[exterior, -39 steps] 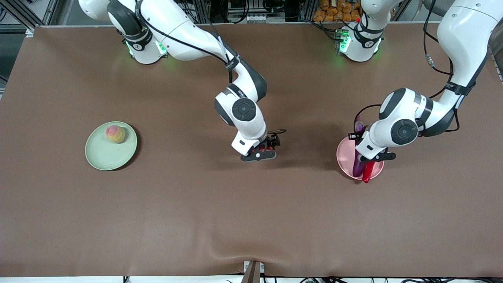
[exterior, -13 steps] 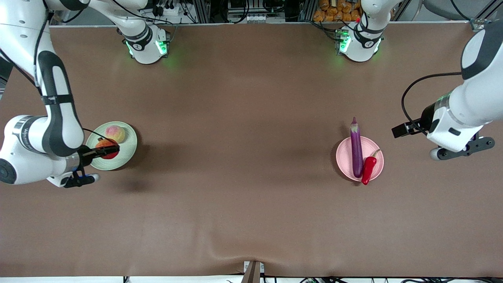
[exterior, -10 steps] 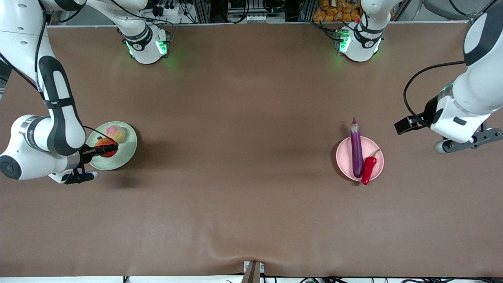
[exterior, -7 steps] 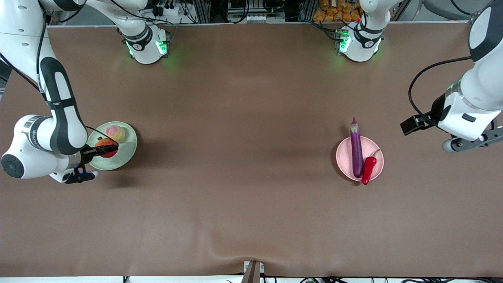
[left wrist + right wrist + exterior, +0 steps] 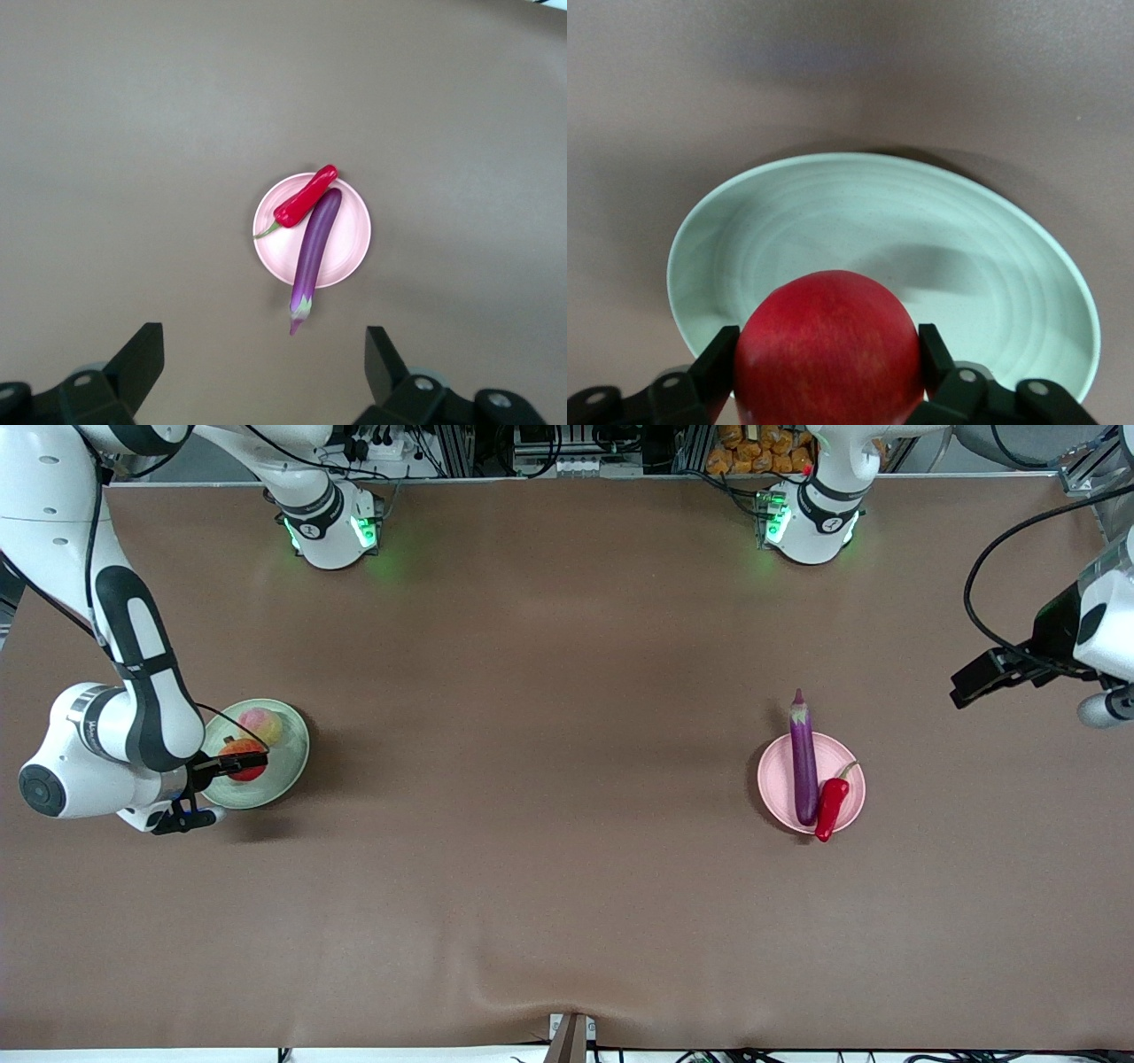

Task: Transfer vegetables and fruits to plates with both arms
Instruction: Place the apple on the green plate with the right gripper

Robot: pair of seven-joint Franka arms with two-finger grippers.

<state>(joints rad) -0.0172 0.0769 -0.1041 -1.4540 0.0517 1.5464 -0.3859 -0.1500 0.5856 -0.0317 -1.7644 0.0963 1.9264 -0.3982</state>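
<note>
My right gripper (image 5: 232,763) is shut on the round red pomegranate-like fruit (image 5: 241,760) and holds it over the pale green plate (image 5: 285,759), beside the yellowish-pink peach (image 5: 259,725) that lies on the plate. In the right wrist view the red fruit (image 5: 829,350) sits between the fingers above the green plate (image 5: 983,266). The purple eggplant (image 5: 803,757) and the red chili pepper (image 5: 830,807) lie on the pale pink plate (image 5: 774,778). My left gripper (image 5: 263,363) is open and empty, high over the table's left-arm end; its view shows the eggplant (image 5: 314,250), chili (image 5: 305,198) and pink plate (image 5: 351,243).
The brown table cover (image 5: 532,824) lies bare between the two plates. Both arm bases, lit green, stand along the edge farthest from the front camera. The eggplant's stem end overhangs the pink plate's rim.
My left gripper has drawn away from the pink plate toward the table's left-arm end and risen. My right gripper with the red fruit has moved from mid-table to over the green plate.
</note>
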